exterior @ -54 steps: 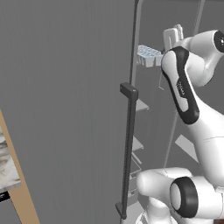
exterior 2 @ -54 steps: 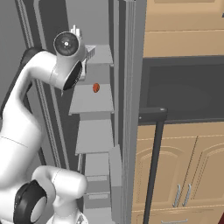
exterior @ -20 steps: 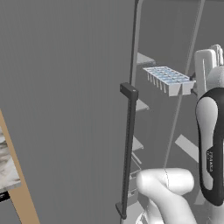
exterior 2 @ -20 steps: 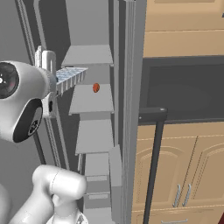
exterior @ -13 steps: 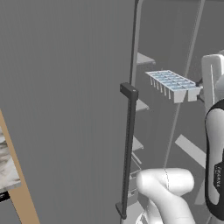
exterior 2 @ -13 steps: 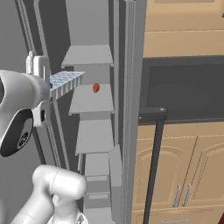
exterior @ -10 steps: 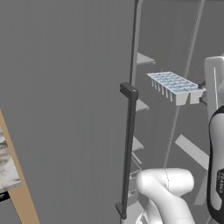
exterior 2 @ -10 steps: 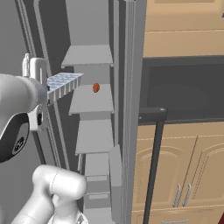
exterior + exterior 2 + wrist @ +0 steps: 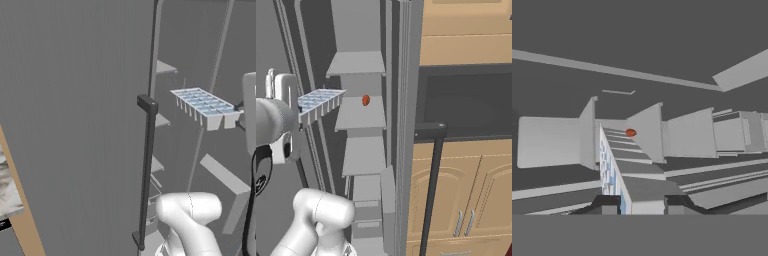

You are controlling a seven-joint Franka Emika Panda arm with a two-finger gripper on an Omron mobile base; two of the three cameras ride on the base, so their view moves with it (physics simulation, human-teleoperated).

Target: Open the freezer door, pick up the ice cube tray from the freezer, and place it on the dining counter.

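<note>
**A:** Right of centre in the left base view, the small white ice cube tray with pale blue cells (image 9: pixel 206 107) hangs in mid-air, clear of the pale grey shelves, just beside the white arm at the frame's right edge. The tall matte grey door next to the open freezer fills the left half, closed, with its thin black vertical bar handle (image 9: pixel 145 170) down the middle. At lower left a sliver of brown-veined marble surface on a tan base (image 9: pixel 9 192) peeks in.

**B:** And from the right base view?

**A:** The tray (image 9: pixel 318 103) sits at centre left, roughly level, out in front of the grey freezer (image 9: pixel 358 120). One small red item (image 9: pixel 365 100) rests on a shelf behind it.

**B:** Hand view?

**A:** The fingers (image 9: pixel 641 204), at the bottom, are clamped on the tray's near end (image 9: pixel 619 180), which runs away edge-on toward the shelves.

**B:** Advice for carrying?

**A:** Keep it level, draw it clear of the door edge before swinging toward the marble, and I'd go slowly: held by one end, it could twist.

**B:** Count?

**A:** One tray, two doors, two handles, one red item.
</note>
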